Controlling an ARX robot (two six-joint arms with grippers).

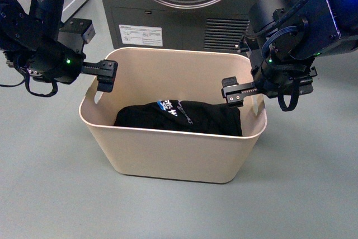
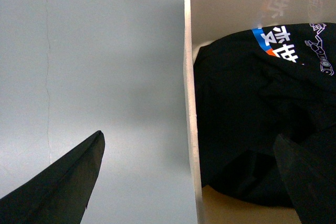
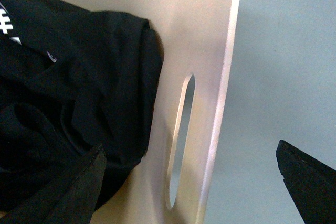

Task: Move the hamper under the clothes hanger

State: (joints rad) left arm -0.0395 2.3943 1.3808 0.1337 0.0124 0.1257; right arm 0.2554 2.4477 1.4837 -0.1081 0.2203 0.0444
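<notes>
1. Beige smooth plastic rectangular hamper (image 1: 173, 155) sits on the grey-green floor (image 1: 45, 194), just in front of a dark grey dryer (image 1: 184, 32). A black printed garment (image 1: 179, 117) is bundled inside. The clothes hanger is not in any view.
2. Left gripper (image 1: 106, 76) is at the hamper's left short end, jaws spread. One finger is outside over the floor, one inside above the garment, with the wall between them. Nothing is pinched.
3. Right gripper (image 1: 234, 94) is at the right short end, jaws also spread astride the wall, near the slot handle (image 3: 181, 135).
4. Likely step: clamp both end walls for a two-arm carry.
5. To do it well:
   - Close both sides together.
   - Seat the fingers well below the rim so the tapered wall can't slip out.
   - Keep the inner fingers clear of the garment.
   - Lift level and hold the arm spacing steady so the walls don't flex.
</notes>
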